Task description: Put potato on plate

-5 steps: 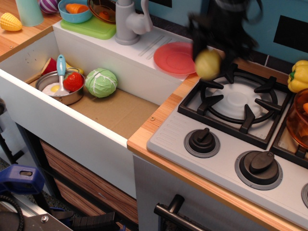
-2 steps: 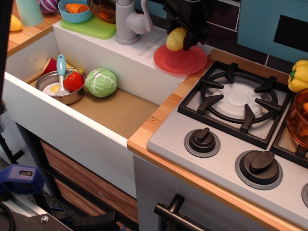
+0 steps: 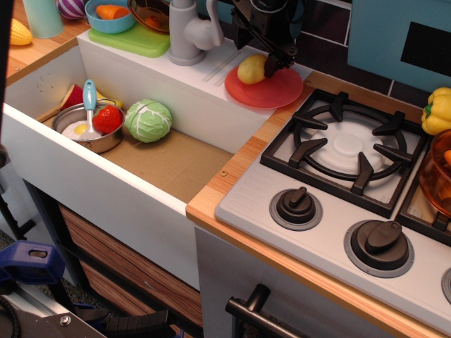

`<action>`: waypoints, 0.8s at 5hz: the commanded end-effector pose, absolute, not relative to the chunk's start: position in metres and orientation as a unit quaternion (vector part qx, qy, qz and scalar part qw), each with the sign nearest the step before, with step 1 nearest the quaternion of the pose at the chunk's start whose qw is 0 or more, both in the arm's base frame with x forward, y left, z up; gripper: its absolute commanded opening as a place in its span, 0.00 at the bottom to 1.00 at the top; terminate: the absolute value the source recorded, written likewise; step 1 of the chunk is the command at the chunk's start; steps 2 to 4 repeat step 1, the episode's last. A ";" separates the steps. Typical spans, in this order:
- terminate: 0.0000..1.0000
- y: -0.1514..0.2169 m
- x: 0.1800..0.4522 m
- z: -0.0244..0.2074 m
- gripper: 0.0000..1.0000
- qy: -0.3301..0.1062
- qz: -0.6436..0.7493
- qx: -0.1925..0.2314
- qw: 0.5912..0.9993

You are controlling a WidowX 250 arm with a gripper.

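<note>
The pale-yellow potato (image 3: 251, 69) lies on the left part of the red-pink plate (image 3: 276, 90), which sits on the counter between the sink and the stove. My black gripper (image 3: 261, 51) hangs just above and behind the potato. Its jaws stand apart, and one fingertip (image 3: 272, 63) is close by the potato's right side. The potato rests on the plate and is not clamped.
The grey faucet (image 3: 184, 32) stands just left of the gripper. The sink (image 3: 176, 165) holds a pot (image 3: 90, 128) and a green cabbage (image 3: 148, 120). The stove burner (image 3: 349, 144) is to the right. A yellow pepper (image 3: 437, 109) and an orange pot (image 3: 438, 172) are at the far right. A blue bowl (image 3: 109, 15) is at the back left.
The gripper carried the potato left from over the burner to the plate, lowered it, and opened. The potato now rests on the plate.
</note>
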State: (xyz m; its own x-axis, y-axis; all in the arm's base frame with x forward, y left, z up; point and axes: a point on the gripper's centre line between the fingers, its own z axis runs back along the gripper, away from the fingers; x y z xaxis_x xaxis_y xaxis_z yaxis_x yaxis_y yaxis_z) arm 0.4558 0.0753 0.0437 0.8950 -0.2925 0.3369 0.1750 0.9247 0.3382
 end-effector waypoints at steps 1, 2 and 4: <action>1.00 0.082 0.462 0.078 1.00 -0.233 -0.115 0.164 0.952; 1.00 0.082 0.462 0.078 1.00 -0.233 -0.115 0.164 0.952; 1.00 0.082 0.462 0.078 1.00 -0.233 -0.115 0.164 0.952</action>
